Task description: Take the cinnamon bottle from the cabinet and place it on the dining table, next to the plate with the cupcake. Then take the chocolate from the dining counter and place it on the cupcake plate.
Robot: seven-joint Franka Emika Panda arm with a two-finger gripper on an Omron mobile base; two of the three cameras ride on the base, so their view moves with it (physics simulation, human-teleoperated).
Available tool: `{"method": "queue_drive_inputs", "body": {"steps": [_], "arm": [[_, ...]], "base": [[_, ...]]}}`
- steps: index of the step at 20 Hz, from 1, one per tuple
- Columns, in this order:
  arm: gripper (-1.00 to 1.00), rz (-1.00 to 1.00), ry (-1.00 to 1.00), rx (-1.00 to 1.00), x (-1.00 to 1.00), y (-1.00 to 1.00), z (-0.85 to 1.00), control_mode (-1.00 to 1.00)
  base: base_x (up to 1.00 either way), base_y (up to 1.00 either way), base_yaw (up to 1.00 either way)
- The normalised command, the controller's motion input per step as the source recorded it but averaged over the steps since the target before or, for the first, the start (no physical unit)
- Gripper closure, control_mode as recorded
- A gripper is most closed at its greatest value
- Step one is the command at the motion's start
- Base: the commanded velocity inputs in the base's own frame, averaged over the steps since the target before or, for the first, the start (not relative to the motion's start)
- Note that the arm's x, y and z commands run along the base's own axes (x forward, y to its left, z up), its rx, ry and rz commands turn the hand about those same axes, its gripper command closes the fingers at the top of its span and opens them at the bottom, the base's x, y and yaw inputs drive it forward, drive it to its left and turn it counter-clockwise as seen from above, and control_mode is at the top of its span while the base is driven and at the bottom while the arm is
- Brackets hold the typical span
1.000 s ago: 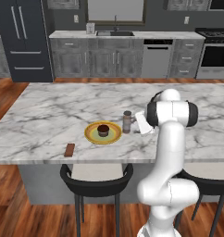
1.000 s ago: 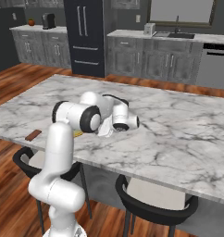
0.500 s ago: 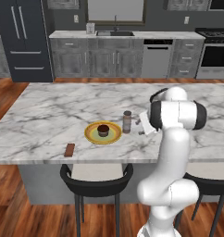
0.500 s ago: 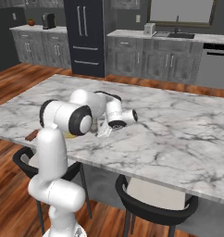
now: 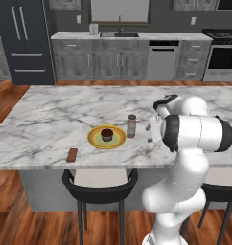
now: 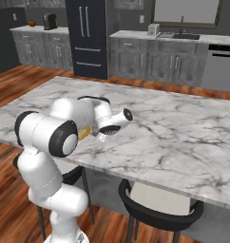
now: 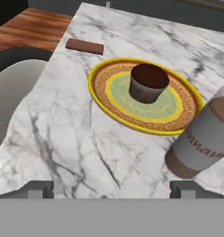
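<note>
White-armed and wide open, the gripper (image 7: 112, 189) is hovering empty just beside the cinnamon bottle (image 5: 132, 126), which is standing upright on the marble tabletop (image 5: 51, 115) next to the plate (image 5: 95, 140) carrying the cupcake (image 5: 107, 134); the chocolate (image 5: 72, 154) is lying near the front edge.

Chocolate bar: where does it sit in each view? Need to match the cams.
Left base view: chocolate lies flat near the table's front edge, left of and below the plate.
Right base view: I cannot find it; the arm covers that part of the table.
Hand view: chocolate lies top left, beyond the plate, close to the table edge.
Shared landmark: the yellow plate with the cupcake.
</note>
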Motion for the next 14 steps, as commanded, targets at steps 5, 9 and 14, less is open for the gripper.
{"method": "queue_drive_inputs", "body": {"steps": [5, 9, 14], "arm": [[-1.0, -0.25, 0.03, -0.17, -0.46, 0.2, 0.3, -1.0], [-1.0, -0.5, 0.02, 0.0, -0.36, 0.22, 0.19, -1.0], [-1.0, -0.56, 0.0, 0.0, -0.38, 0.2, 0.15, -1.0]], "base": [[0.0, 0.0, 0.0], [0.0, 0.0, 0.0], [0.0, 0.0, 0.0]]}}
